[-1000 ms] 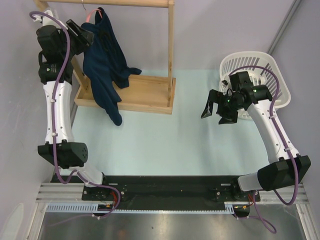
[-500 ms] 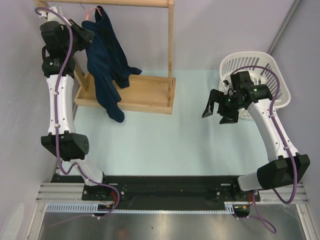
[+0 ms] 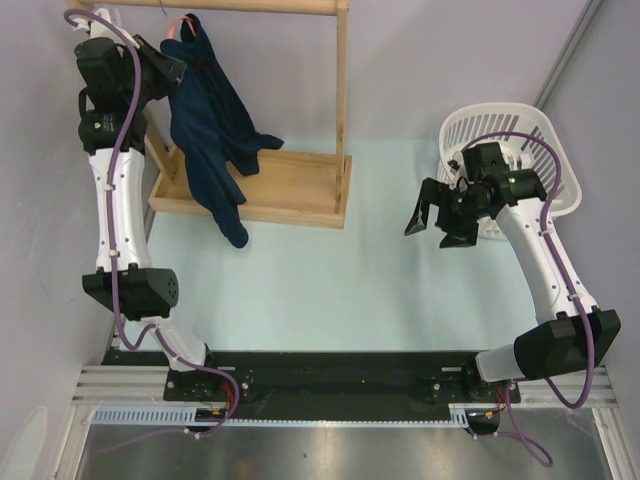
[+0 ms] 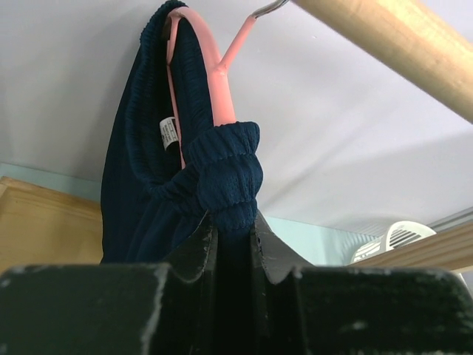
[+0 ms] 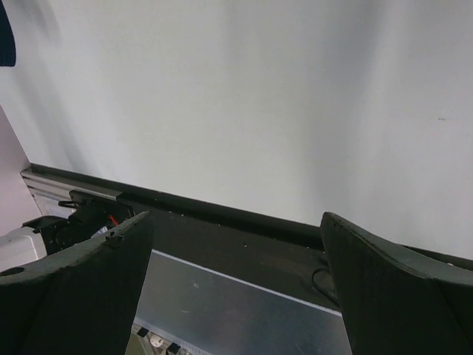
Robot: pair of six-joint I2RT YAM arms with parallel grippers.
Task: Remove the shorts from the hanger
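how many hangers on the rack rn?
1. A pink hanger hooked on the wooden rail at far left, navy shorts draped over it. The left arm crowds the rail's left end, so another could be hidden there.

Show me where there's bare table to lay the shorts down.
Widest bare stretch: the table between the wooden rack, the basket and the near edge. Crowded: on the rack under the hanging shorts, and by the right tool.

Navy shorts (image 3: pixel 205 140), pink hanger (image 4: pixel 220 81), white basket (image 3: pixel 490 115)

The pale green table (image 3: pixel 300 280) bears a wooden rack (image 3: pixel 290 188) and white basket (image 3: pixel 478 125).
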